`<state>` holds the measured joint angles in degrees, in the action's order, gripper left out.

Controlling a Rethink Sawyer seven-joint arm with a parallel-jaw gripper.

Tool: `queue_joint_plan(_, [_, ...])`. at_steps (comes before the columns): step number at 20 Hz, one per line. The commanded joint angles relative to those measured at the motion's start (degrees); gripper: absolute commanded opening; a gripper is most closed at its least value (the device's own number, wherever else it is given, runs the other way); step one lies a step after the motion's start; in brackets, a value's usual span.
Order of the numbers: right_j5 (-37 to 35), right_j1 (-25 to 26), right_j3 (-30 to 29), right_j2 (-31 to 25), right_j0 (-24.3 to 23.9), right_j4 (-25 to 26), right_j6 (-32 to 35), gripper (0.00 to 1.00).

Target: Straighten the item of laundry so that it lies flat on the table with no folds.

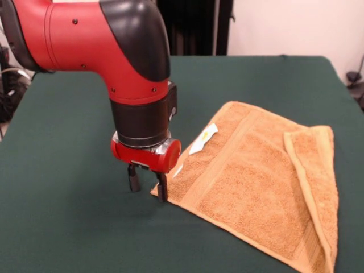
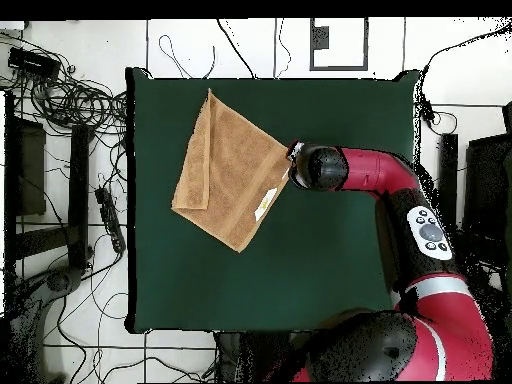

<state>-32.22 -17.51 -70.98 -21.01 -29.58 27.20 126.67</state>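
Observation:
The item of laundry [image 1: 256,182], an orange-tan terry towel, lies on the green table [image 1: 68,216] right of centre in the front view. One side is folded over into a narrow strip [image 1: 313,170]. A white label [image 1: 203,139] curls up at its left edge. My gripper [image 1: 148,185] is down at the towel's left corner and open; one finger [image 1: 162,189] touches that corner and the other [image 1: 133,181] stands on bare cloth. From overhead, the towel [image 2: 235,170] lies diagonally on the table [image 2: 330,260], and the arm's wrist [image 2: 318,166] covers the gripper at the towel's right corner.
Cables and stands [image 2: 70,110] crowd the floor beyond the table's left edge in the overhead view. The red arm [image 2: 400,195] reaches in from the lower right.

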Motion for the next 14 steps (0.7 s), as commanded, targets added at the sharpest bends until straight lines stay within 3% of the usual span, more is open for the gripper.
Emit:
queue_joint_plan(1, [-0.50,4.43,-3.11,-5.01,5.02,-0.37,-4.19,1.00])
queue_joint_plan(14, [-0.70,2.80,-5.06,-5.31,6.56,-4.46,2.33,1.00])
